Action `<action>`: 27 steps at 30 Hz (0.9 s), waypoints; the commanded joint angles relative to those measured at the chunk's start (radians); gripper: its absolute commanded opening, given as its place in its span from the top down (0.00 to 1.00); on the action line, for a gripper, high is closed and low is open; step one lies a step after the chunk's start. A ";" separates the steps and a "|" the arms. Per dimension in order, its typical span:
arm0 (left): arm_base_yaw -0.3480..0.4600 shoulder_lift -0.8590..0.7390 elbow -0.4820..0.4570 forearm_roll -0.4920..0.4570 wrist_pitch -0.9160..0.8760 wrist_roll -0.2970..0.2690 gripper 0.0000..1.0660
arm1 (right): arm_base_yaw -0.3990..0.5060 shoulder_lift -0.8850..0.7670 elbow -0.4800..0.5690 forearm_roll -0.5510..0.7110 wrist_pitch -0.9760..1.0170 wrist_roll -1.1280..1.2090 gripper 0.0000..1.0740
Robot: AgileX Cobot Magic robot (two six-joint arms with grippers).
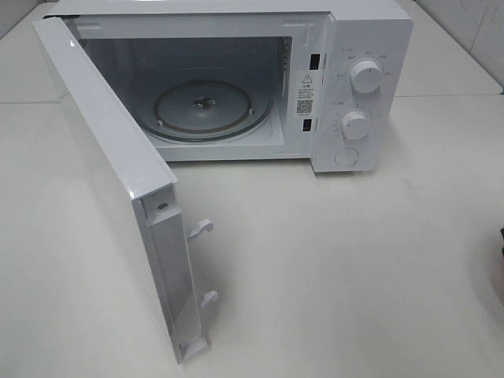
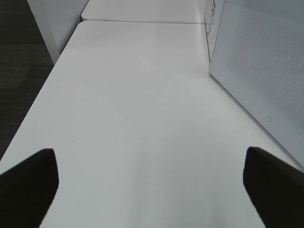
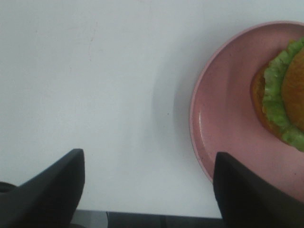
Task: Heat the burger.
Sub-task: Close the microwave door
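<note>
Our right hand (image 3: 145, 190) hangs spread and empty above the table (image 3: 95, 85), with the burger (image 3: 282, 95) on its pink plate (image 3: 223, 123) just off to one finger's side, so we judge this arm, not the left, nearer.

White all round me, one spot of colour

My fingers (image 3: 47, 190) are black; the microwave (image 1: 346, 79) and table (image 1: 331, 260) white, the plate (image 3: 223, 118) pink, the burger (image 3: 285, 95) golden-brown edged with green lettuce (image 3: 274, 90)
</note>
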 commanded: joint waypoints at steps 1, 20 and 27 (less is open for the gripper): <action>0.002 -0.015 0.000 0.001 0.001 0.000 0.08 | -0.001 -0.032 -0.004 0.005 0.066 -0.017 0.32; 0.002 -0.015 0.000 0.001 0.001 0.000 0.08 | -0.005 -0.571 0.077 0.056 0.153 -0.140 0.32; 0.002 -0.015 0.000 0.001 0.001 0.000 0.08 | -0.074 -0.715 0.096 0.058 0.136 -0.143 0.32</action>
